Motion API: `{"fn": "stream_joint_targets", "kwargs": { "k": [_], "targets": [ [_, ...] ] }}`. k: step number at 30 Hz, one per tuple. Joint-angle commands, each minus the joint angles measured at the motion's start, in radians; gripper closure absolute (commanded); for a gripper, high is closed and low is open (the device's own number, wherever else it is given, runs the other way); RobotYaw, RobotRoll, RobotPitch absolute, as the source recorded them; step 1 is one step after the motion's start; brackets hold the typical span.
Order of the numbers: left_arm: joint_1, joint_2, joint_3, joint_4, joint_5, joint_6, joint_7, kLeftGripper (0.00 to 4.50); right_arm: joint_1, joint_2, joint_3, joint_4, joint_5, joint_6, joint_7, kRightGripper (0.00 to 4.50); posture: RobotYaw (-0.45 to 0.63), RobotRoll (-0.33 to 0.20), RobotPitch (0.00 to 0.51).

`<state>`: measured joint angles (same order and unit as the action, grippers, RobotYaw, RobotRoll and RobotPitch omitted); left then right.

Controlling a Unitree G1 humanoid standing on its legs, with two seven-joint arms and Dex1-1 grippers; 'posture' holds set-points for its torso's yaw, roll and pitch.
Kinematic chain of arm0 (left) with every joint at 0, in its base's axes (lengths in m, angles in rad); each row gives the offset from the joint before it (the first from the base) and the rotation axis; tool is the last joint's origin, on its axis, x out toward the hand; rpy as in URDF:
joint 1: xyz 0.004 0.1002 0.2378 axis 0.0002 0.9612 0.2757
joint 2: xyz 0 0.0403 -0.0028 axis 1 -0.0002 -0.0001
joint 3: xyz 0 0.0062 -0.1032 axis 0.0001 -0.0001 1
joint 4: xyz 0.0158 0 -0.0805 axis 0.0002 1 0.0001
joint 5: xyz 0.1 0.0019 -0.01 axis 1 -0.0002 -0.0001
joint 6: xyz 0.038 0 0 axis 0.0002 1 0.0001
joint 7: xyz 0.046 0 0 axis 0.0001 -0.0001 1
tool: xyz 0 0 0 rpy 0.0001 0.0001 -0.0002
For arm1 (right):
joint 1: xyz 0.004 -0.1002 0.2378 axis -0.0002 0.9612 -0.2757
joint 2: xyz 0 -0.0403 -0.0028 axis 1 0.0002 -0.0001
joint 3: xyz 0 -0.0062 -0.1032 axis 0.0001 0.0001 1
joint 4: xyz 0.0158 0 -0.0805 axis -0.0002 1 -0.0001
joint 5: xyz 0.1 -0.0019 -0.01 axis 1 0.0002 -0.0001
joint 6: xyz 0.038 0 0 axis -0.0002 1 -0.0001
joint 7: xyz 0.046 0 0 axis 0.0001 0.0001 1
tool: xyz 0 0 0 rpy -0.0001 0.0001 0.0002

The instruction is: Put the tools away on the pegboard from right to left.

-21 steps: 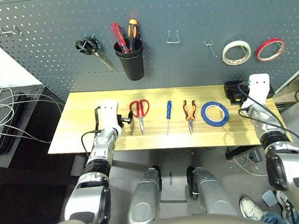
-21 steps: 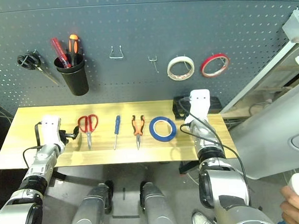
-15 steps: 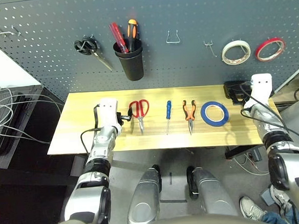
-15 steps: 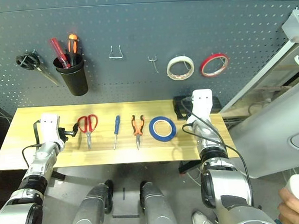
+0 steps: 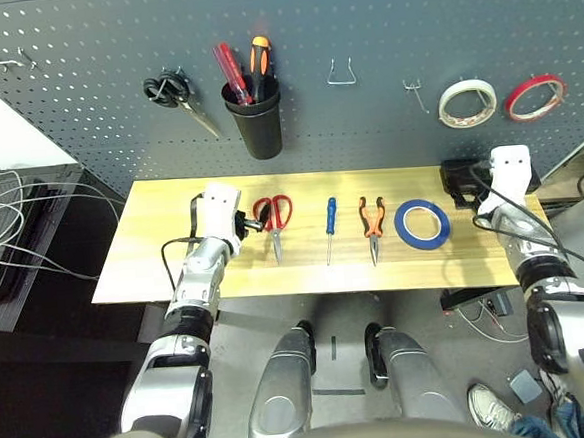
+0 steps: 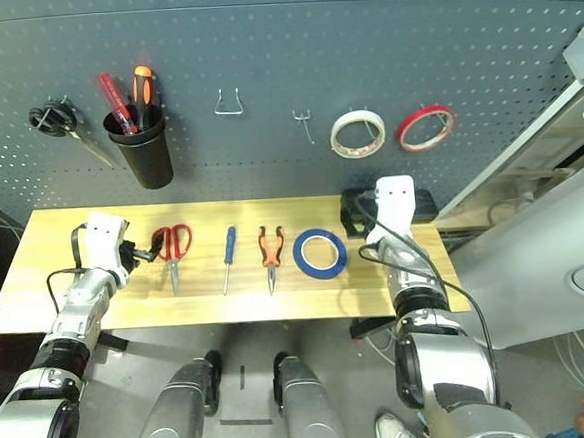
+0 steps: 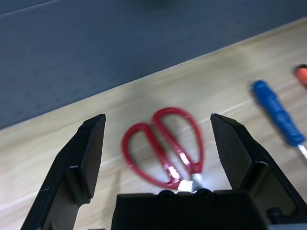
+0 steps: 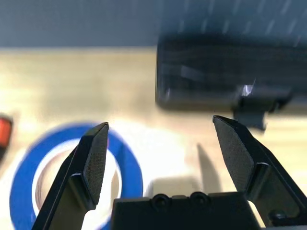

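The blue tape roll [image 5: 422, 223] lies flat on the tabletop [image 5: 153, 239], beside the wide-open right pincer [image 8: 168, 158]. Light and rigid, it is best gripped across its band. The left pincer [image 7: 163, 158] gapes too.

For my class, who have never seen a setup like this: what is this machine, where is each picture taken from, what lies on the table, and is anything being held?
This is a humanoid robot with two arms, each ending in a two-fingered black gripper. Two pictures come from cameras in its head, looking down; the other two from cameras on its wrists. On the wooden table lie red-handled scissors, a blue screwdriver, orange pliers and a blue tape roll. Behind stands the pegboard with hooks and a black cup. The left gripper is open before the scissors; the right gripper is open near the tape. Nothing is held.
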<state>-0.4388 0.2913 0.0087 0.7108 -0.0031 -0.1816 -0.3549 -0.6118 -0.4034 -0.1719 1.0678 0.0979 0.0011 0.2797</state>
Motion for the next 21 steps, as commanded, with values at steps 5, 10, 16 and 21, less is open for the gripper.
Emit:
{"fn": "stream_joint_targets", "kwargs": {
  "k": [5,10,16,21],
  "targets": [
    [0.08,-0.014,-0.049,-0.095,0.024,0.019,-0.02,0.03,0.026,0.021,0.037,-0.033,-0.026,0.098,0.012,0.0,0.04,0.0,0.266],
    [0.127,-0.006,-0.104,-0.158,0.04,-0.019,-0.09,0.03,0.036,0.028,0.053,-0.037,-0.043,0.125,0.011,0.0,0.05,0.0,0.284],
    [0.157,-0.001,-0.155,-0.217,0.062,-0.042,-0.132,0.03,0.035,0.038,0.064,-0.022,-0.055,0.14,0.008,0.0,0.06,0.0,0.298],
    [0.158,-0.008,-0.181,-0.237,0.066,-0.044,-0.156,0.03,0.018,0.05,0.069,0.01,-0.067,0.158,-0.018,0.0,0.07,0.0,0.309]
  ]
}}
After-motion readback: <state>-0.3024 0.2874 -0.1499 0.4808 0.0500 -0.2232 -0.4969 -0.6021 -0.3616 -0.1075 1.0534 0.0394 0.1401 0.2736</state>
